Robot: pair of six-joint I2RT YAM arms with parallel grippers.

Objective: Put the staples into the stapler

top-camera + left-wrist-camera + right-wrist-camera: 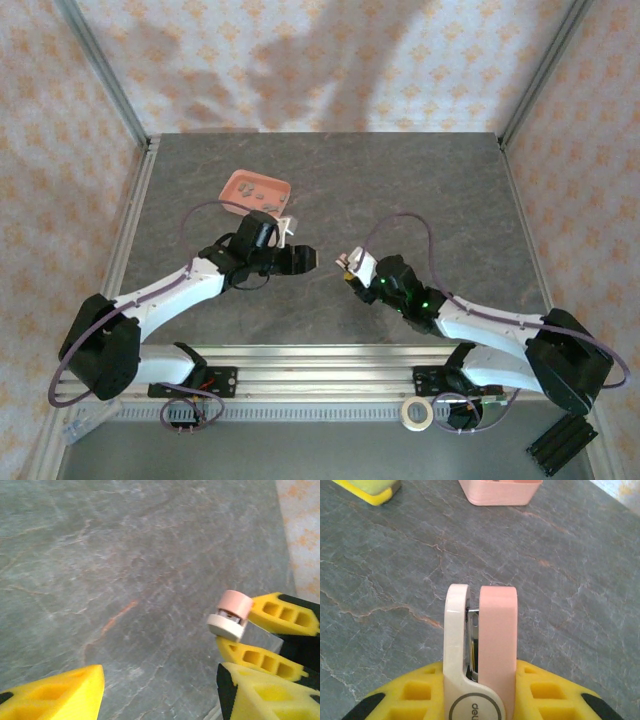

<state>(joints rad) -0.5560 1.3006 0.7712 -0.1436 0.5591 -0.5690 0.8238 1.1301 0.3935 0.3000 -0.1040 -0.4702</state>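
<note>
Your right gripper (480, 692) is clamping the stapler (492, 630) between its yellow fingers. The jaws are closing on its hinge end at the bottom centre of the right wrist view. The stapler is pointing up the frame, with the white half on the left and the pink half on the right. A silvery channel is showing in the slit between the halves. It is looking lifted clear of the grey stone table (395, 580).

In the top view you are holding it just right of centre, and it is facing your left gripper (303, 260), near but apart. Your left gripper is standing open. Its yellow fingers (55, 695) are sitting wide apart at the lower corners of the left wrist view, with nothing between them.

The staples (262, 192) are lying as small grey clumps in the salmon-pink tray (236, 180). The tray is sitting upper left of centre in the top view, just beyond your left wrist.
</note>
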